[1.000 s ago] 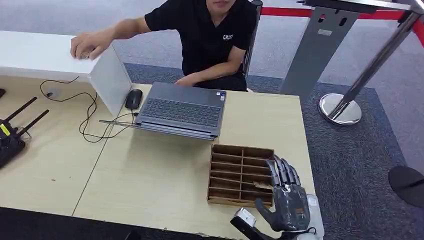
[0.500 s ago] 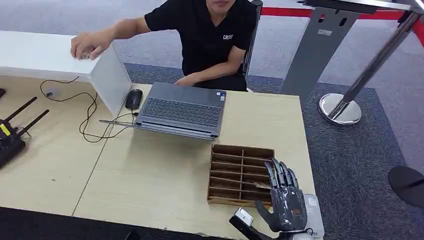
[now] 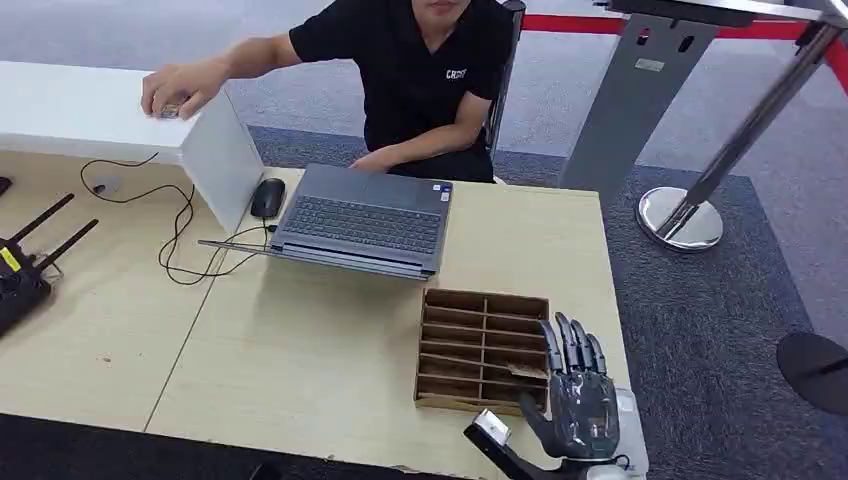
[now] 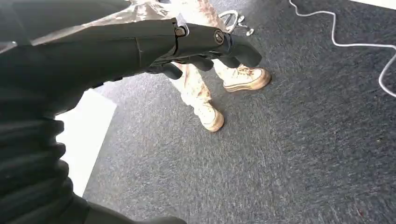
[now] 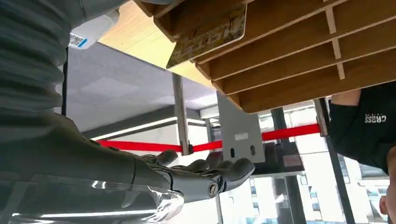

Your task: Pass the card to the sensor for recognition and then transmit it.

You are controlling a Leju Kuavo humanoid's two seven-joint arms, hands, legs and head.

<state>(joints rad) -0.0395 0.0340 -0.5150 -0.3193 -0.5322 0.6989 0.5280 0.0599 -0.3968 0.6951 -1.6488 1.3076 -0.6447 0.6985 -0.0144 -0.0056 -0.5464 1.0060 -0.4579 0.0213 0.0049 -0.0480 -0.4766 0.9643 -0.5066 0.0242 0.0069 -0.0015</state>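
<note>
Card (image 5: pixel 208 36) sits in the wooden divided tray (image 3: pixel 470 340), in a slot near the tray's right front corner, tilted with one long edge sticking up out of the slot. In the right wrist view its long axis runs along the slot, parallel to the tray's thin dividers. Its face carries a band of print that is too blurred to read. From the head view the card (image 3: pixel 522 371) shows only as a pale sliver just left of the right hand (image 3: pixel 578 400), partly covered by the fingers.

That right hand hovers over the tray's right front corner with its fingers straight, close together and pointing away from the robot, thumb out to the side; nothing is in it. Whether the fingertips touch the card cannot be told. A small white block (image 3: pixel 491 429) with a blue-marked label sits on the table (image 3: pixel 300 370) partly under the hand, on the side away from the thumb; its print is illegible.

White lettering on the black shirt (image 3: pixel 420 70) of the person seated behind the laptop (image 3: pixel 365 220) starts "CR", with the rest unclear.

The left hand (image 4: pixel 201 44) hangs over grey carpet, fingers loosely curled and holding nothing, near someone's pale sneakers (image 4: pixel 243 79).
</note>
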